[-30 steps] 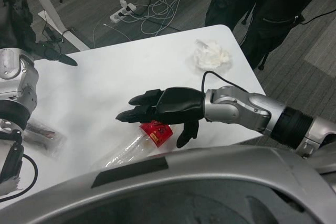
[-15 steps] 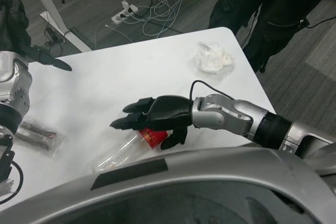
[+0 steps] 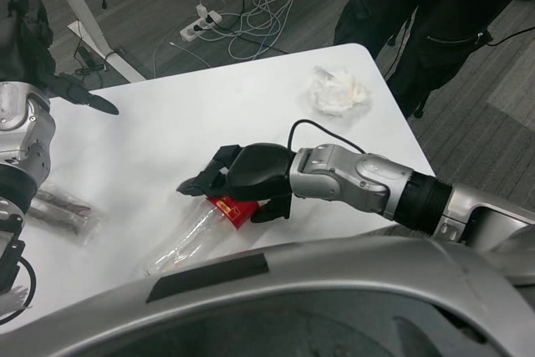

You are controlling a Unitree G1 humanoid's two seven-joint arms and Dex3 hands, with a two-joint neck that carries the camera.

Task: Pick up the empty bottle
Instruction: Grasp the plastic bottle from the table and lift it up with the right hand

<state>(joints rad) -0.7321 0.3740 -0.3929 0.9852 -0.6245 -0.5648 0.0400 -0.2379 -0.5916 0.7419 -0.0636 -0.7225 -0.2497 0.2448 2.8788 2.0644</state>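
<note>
At far left, the left hand (image 3: 18, 135) is partly out of frame at the white counter (image 3: 192, 123) edge; whether its fingers are apart cannot be told. Near the front edge, the clear crumpled plastic bottle with red label (image 3: 201, 227) lies on its side, long axis running lower-left to upper-right. Directly over its red end, the right hand (image 3: 247, 177) is draped, fingers (image 3: 201, 183) curled about the bottle; a full clamp is judged not yet made.
</note>
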